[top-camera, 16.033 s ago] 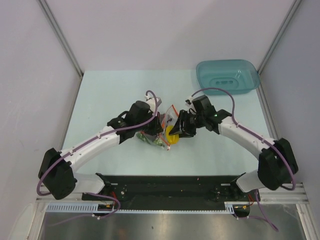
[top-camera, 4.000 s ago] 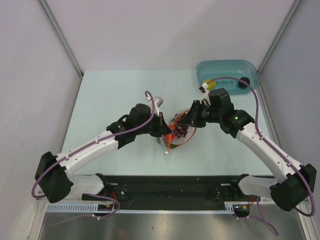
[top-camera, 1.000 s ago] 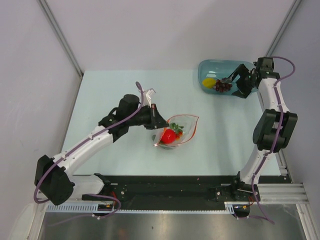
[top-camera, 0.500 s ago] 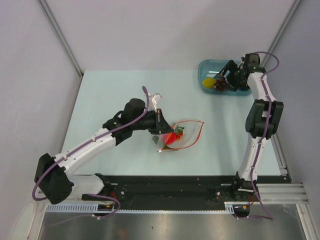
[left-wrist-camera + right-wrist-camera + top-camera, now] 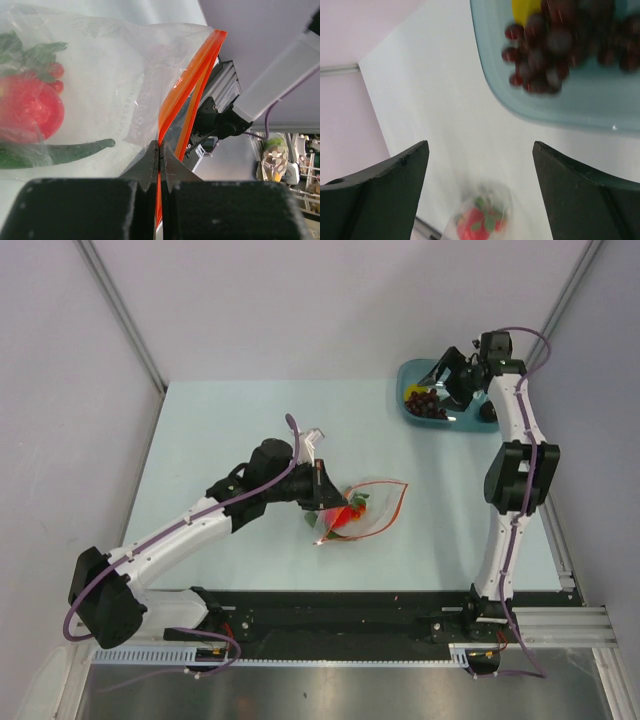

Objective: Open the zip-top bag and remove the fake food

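Grapes point(image 5: 424, 405) in tray point(image 5: 452, 421) (bag point(image 5: 378, 506) nearer, leftward)

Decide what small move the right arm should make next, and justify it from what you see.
Probably swing the open right gripper over to the zip-top bag and its mouth. It hangs empty above the teal tray, where the grape bunch and yellow piece already lie. The left gripper pinches the bag's orange zipper strip, with the red fruit and green vegetable inside.

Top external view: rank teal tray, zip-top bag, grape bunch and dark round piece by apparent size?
1. teal tray and zip-top bag: they look about alike. The right arm covers part of the tray, so these two are not ranked.
2. grape bunch
3. dark round piece
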